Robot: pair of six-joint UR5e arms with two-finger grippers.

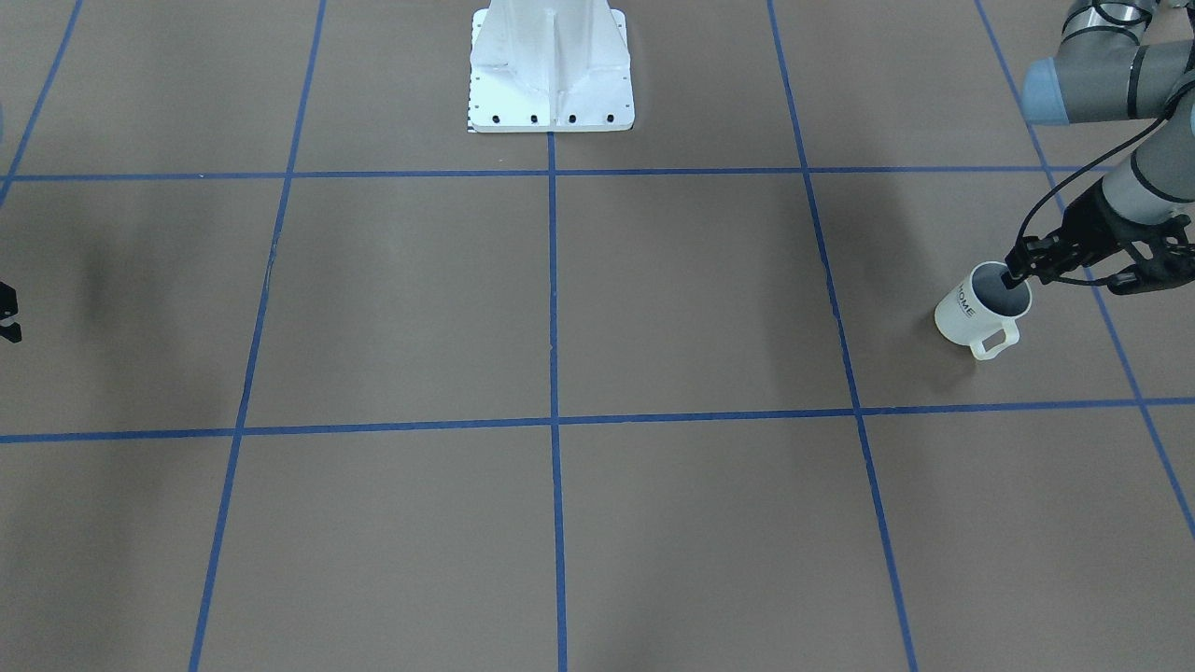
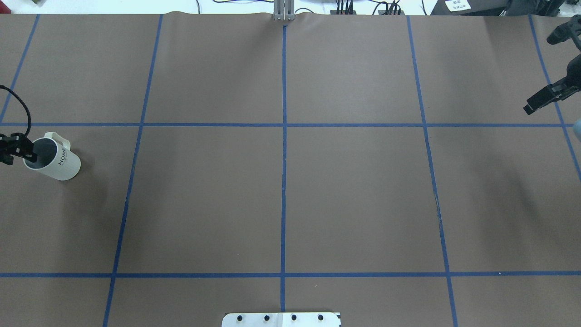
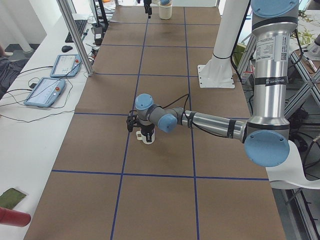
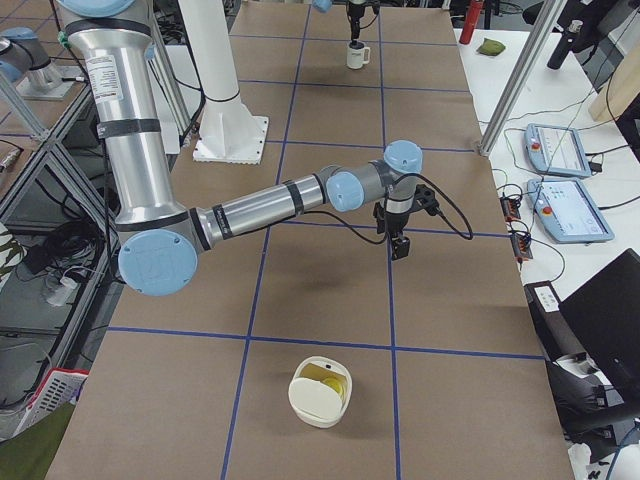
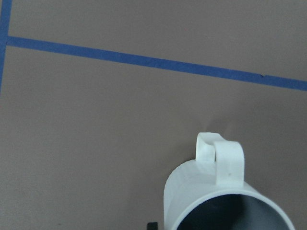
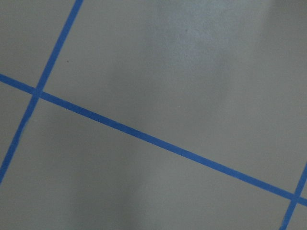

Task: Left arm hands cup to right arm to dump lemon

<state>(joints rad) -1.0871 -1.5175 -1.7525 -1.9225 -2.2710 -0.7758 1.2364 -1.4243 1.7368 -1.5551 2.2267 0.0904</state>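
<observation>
Release step, I'd say: the left gripper [image 1: 1014, 273] dips into the cup [image 1: 966, 313], jaws opening at its rim. The right gripper [image 1: 7, 315] hangs well apart from the cup, jaws apart. Lemon unseen. Next: draw back cleanly, leave the cup.

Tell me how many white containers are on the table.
2. The cup stands near the left end of the table, at the left gripper; a second white container, with something yellow inside, sits near the right end.
</observation>
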